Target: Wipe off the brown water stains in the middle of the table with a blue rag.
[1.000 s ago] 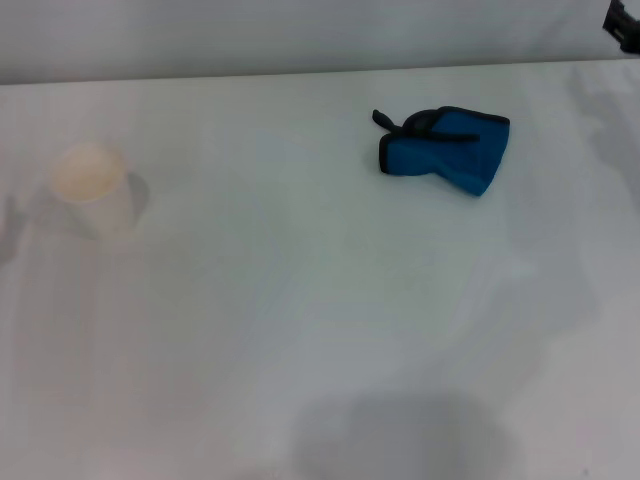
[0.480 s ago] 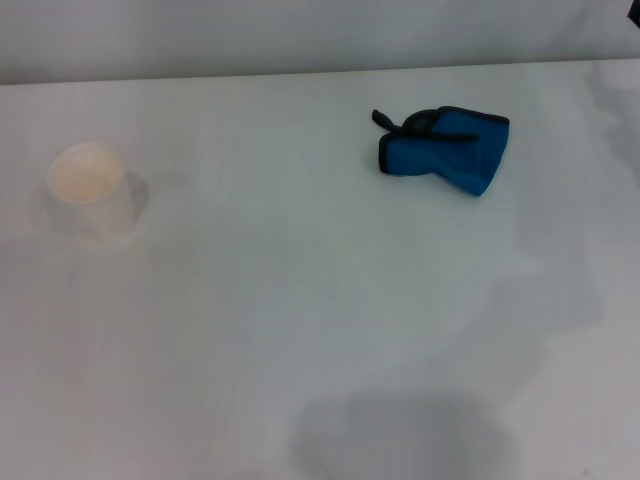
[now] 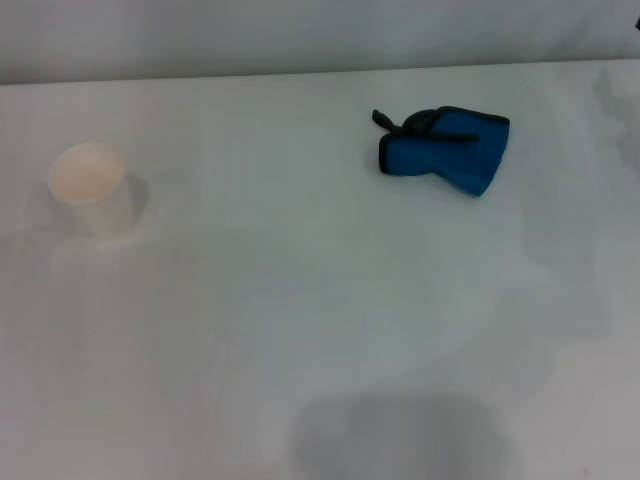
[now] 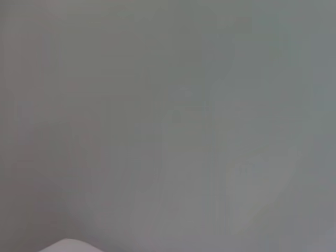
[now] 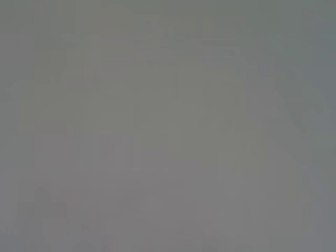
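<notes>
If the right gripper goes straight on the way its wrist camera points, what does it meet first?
Probably only the upright wall: the right wrist view shows a plain grey surface with nothing on it. The gripper itself is out of view, and the rag shows only in the head view.

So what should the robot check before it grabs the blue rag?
1. Rag lying free on the table, nothing on top of it: ok.
2. Cup standing far from the rag, out of the way: ok.
3. Brown stains to wipe: cannot tell, none show in any view.
4. Left gripper ready: cannot tell, not in view.
5. Right gripper ready: cannot tell, not in view.
</notes>
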Available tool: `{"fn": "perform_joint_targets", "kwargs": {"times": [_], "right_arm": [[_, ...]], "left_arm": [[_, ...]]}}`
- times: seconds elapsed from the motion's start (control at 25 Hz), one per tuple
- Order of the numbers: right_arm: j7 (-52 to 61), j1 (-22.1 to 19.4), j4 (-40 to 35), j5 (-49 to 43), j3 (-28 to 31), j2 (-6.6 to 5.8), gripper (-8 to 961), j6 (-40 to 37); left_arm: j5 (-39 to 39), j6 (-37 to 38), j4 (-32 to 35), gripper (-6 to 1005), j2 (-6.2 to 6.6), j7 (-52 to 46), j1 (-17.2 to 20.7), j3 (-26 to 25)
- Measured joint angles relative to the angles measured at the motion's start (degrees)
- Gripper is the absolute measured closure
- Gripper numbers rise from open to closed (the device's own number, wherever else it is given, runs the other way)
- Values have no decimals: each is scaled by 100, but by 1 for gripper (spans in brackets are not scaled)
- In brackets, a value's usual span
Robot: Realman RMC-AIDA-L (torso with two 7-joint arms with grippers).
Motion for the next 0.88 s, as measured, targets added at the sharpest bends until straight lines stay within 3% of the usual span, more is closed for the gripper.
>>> {"fn": "perform_joint_targets", "kwargs": {"times": [0.24,0.44,0.64,0.88], "right_arm": [[131,-430,287,-7,-41,19,151,724],[387,-694,449,-5,1,16,151,769],[356,-705,456,-4,9,19,151,737],[345,-623,448,-5,55,7,151,644]], "left_arm": [[16,82,-122,112,7,-11,10,41],[110,141,-356,112,12,-219,27,56],[860,127,-848,111,26,-613,-108,61],[975,120,-975,111,27,-663,-163,62]]}}
